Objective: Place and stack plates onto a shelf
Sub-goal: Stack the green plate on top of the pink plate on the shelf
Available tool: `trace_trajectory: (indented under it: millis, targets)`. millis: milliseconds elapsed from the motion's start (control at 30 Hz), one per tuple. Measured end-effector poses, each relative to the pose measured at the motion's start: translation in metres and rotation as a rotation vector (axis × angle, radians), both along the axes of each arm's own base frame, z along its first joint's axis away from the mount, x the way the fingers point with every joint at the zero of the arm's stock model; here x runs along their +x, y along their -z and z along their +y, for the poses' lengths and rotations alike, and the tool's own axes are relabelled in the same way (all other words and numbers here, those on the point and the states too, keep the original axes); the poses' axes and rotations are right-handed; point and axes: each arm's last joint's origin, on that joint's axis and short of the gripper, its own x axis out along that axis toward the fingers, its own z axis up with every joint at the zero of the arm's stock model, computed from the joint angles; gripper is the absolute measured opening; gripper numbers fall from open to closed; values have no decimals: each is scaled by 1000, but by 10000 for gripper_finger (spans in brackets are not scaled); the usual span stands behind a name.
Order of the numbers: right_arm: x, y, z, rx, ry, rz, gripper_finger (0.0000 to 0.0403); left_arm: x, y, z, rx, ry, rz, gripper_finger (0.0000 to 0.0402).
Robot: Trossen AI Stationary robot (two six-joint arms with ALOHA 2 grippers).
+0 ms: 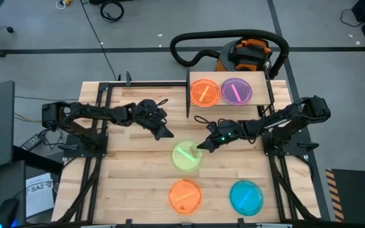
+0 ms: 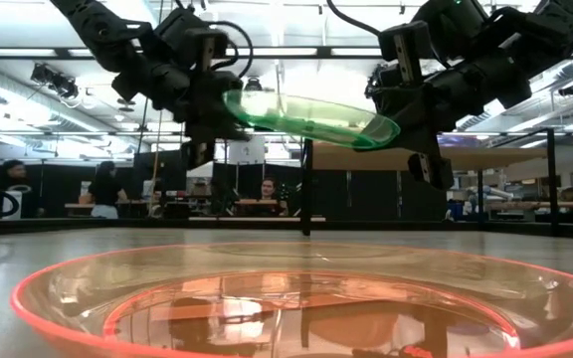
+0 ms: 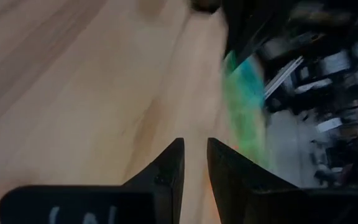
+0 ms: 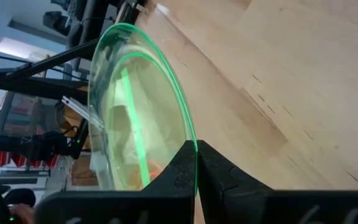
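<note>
**A:** Start at your left. What's there?

**B:** Your left gripper [image 1: 168, 133] hangs over the middle of the plank table [image 1: 132, 190], empty, its two fingers a small gap apart. It points at the green plate [image 1: 186, 156] but stays just short of it.

**A:** And the green plate itself?

**B:** Lifted off the table and tilted. Your right gripper [image 1: 203, 146] has its fingers pressed together on the plate's rim, which the right wrist view shows running between them. The plate is thin, see-through plastic with a bright streak across it.

**A:** Anything beneath or near it?

**B:** Toward the near edge lie an orange plate [image 1: 185, 196] and, to its right, a blue plate [image 1: 246, 197], both flat on the wood and well apart from each other. The orange one fills the bottom of the low view, glossy with a raised rim.

**A:** The shelf?

**B:** Behind the grippers you have the shelf [image 1: 268, 88], a light board on thin black legs. An orange plate on the shelf [image 1: 204, 92] and a purple plate [image 1: 236, 92] sit side by side, nearly touching. Beyond the table's far edge stands an orange and black vacuum [image 1: 249, 54] with a looped hose.
</note>
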Motion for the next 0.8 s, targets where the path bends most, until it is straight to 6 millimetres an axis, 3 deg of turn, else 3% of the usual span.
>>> trace_trajectory:
  millis: [300, 533, 800]
  targets:
    - [0, -6, 0, -5, 6, -41, 9, -31, -5, 12, 95, 34, 124, 76]
    - [-6, -37, -6, -20, 50, -172, 9, -46, -2, 12, 197, 91, 213, 76]
    - [-30, -79, -24, -27, 124, -325, 8, -52, 15, 11, 230, 79, 247, 76]
